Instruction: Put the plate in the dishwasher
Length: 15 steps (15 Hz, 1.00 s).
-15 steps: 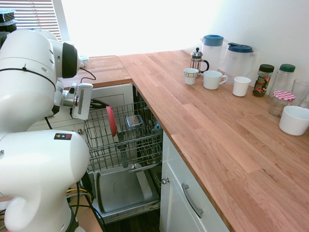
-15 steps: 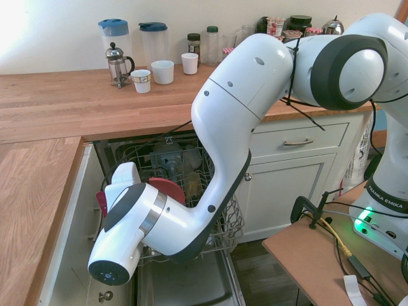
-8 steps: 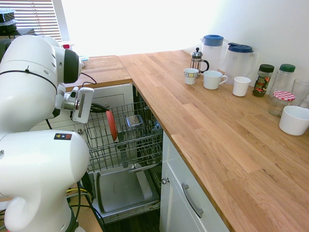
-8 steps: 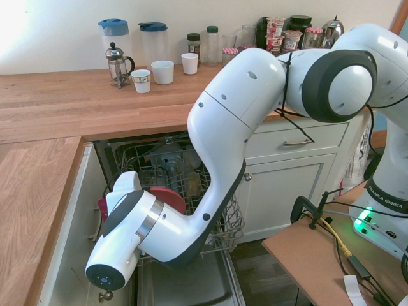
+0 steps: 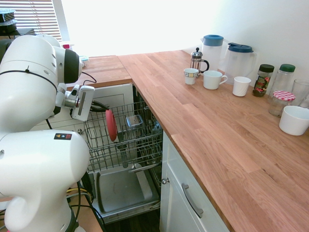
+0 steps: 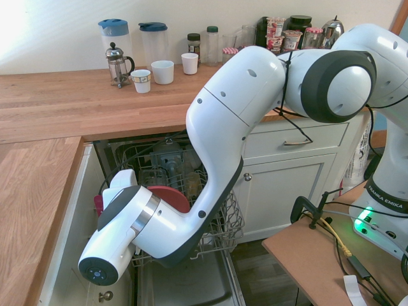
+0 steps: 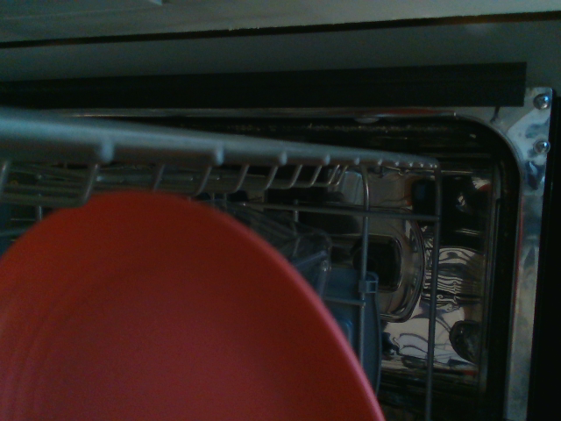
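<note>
First exterior view: a white robot arm (image 5: 34, 106) comes in from the left over an open dishwasher (image 5: 120, 188). Its claw (image 5: 102, 107) is by the top of a coral-red plate (image 5: 111, 125), which stands nearly upright at the grey wire rack (image 5: 96, 150). The claw is shut, but I cannot tell whether it has hold of the plate. A small dark label on the arm carries coloured symbols, one a yellow triangle. On the wooden tabletop (image 5: 203, 125) are a coffee press (image 5: 196, 61), a patterned cup (image 5: 190, 76), white cups, two blue-lidded pitchers and several jars. One jar (image 5: 263, 79) has a dark lid and a label too small to read; another (image 5: 281, 103) has a red-and-white checked lid.

Second exterior view: the arm reaches in from the right, and its wrist hides the claw. Part of the plate shows beside the wrist, over the rack. White lettering on the arm's base (image 6: 390, 204) reads "FRANKA EMIKA". Printed pots (image 6: 274, 35) stand at the back; their writing is unreadable.

Wrist view: the plate, dim and slightly blurred, fills much of the picture, with rack wires and the shiny dishwasher interior around its rim.
</note>
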{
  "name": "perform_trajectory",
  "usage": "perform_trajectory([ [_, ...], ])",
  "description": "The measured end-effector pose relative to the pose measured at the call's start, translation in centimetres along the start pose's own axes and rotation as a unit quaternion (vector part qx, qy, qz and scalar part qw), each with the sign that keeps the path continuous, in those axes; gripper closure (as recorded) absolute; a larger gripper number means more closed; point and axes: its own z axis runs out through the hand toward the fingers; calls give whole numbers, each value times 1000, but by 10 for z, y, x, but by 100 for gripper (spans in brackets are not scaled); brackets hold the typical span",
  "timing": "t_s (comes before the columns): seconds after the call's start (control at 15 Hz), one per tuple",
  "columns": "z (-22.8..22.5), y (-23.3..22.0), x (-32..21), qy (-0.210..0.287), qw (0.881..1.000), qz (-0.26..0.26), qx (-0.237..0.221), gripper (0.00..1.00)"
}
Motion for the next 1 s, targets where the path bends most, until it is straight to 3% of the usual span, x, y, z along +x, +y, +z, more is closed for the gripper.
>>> perform_trajectory([
  [0.47, -41, 18, 34, -19, 997, 39, 63, 0],
  [1.0, -133, 141, 111, -82, 977, 121, 152, 0],
])
